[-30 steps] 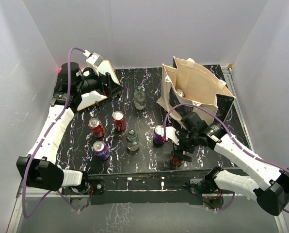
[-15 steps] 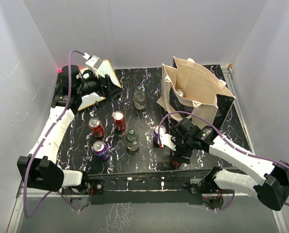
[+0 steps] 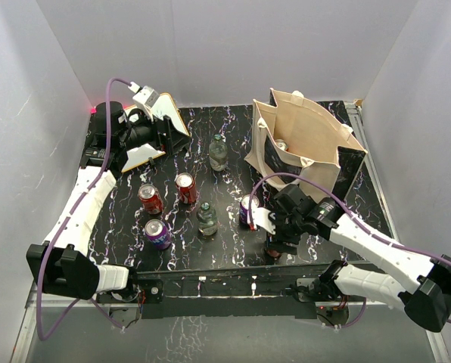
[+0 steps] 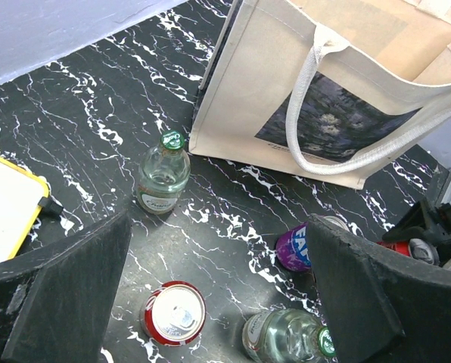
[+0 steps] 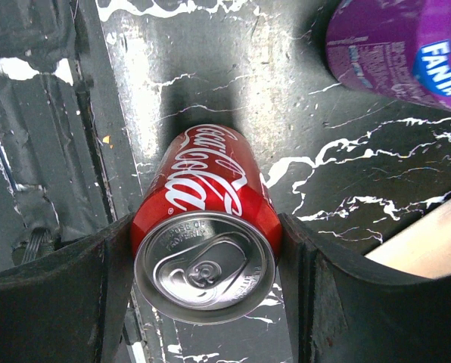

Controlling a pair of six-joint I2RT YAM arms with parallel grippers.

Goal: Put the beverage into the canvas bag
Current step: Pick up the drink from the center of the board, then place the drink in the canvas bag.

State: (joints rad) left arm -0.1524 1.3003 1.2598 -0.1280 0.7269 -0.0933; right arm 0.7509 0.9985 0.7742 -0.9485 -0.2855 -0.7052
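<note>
Right jaws: you have them closed on the Coke can (image 5: pixel 199 204), pads against both its sides.
Coke can: upright at the tabletop's (image 3: pixel 233 174) near edge, just beside a Fanta can (image 5: pixel 396 45).
Bag (image 3: pixel 305 132): upright, mouth open, far right, well apart from the Coke can.
Left jaws: wide open, empty, far left.

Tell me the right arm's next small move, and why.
Probably a short straight lift. The right gripper has both fingers against the sides of the upright red cola can, so the grip looks set. The purple can stands close by and the canvas bag stands tall, so rising first should avoid both.
</note>
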